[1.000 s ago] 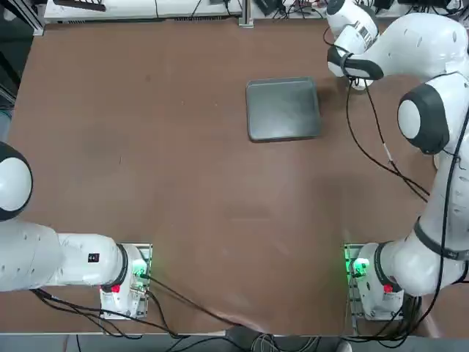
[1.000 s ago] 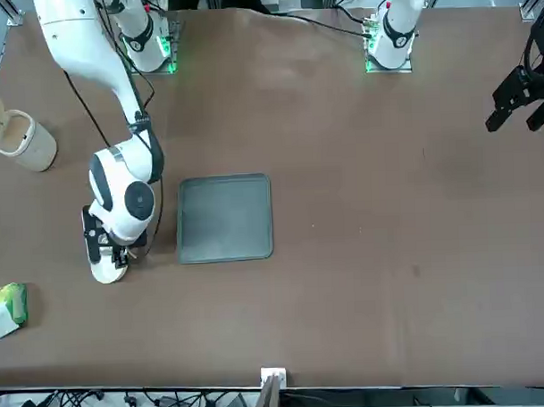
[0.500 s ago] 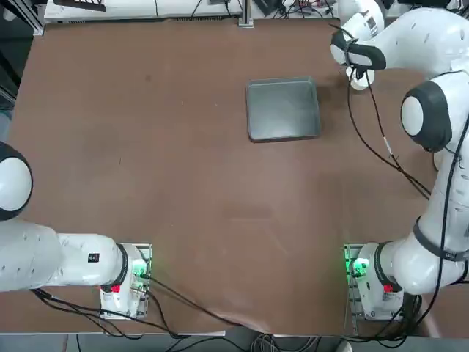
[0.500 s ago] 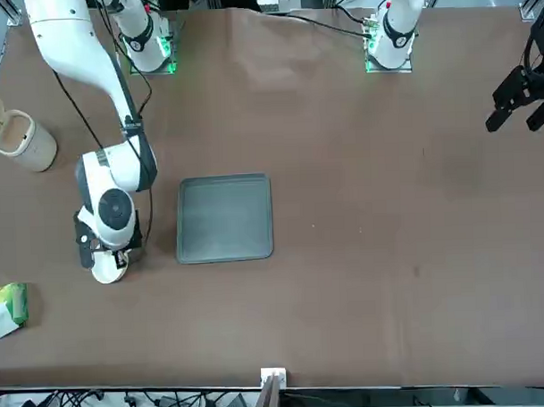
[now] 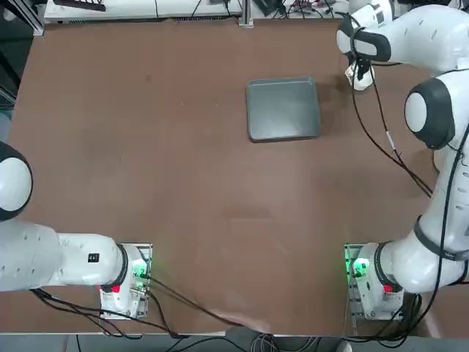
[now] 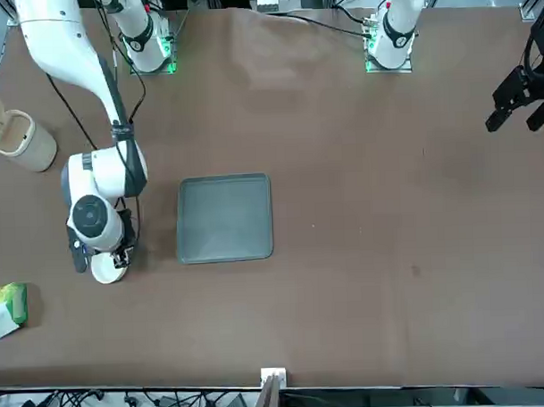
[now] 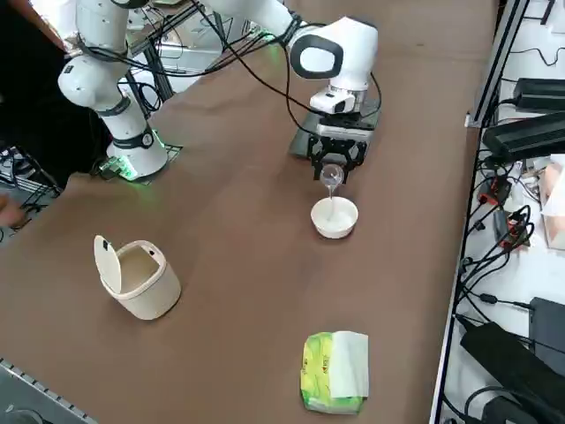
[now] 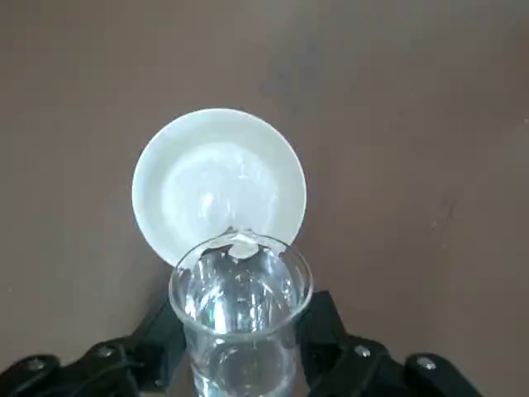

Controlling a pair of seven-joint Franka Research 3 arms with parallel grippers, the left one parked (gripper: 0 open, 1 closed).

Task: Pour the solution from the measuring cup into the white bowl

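brown table: white bowl, tray, lidded container

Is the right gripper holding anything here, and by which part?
Yes: the right gripper clamps the measuring cup by its lower body, tilted over the white bowl.

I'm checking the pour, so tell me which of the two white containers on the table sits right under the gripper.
The small round white bowl, directly below the right gripper and its tilted measuring cup. The larger lidded white container stands far off, near the table's edge.

A: Even, bright overhead light; the table shows only soft shadows under the arm.
B: Glare?
A: Faint sheen on the tray. Wrist view sharp on the measuring cup.
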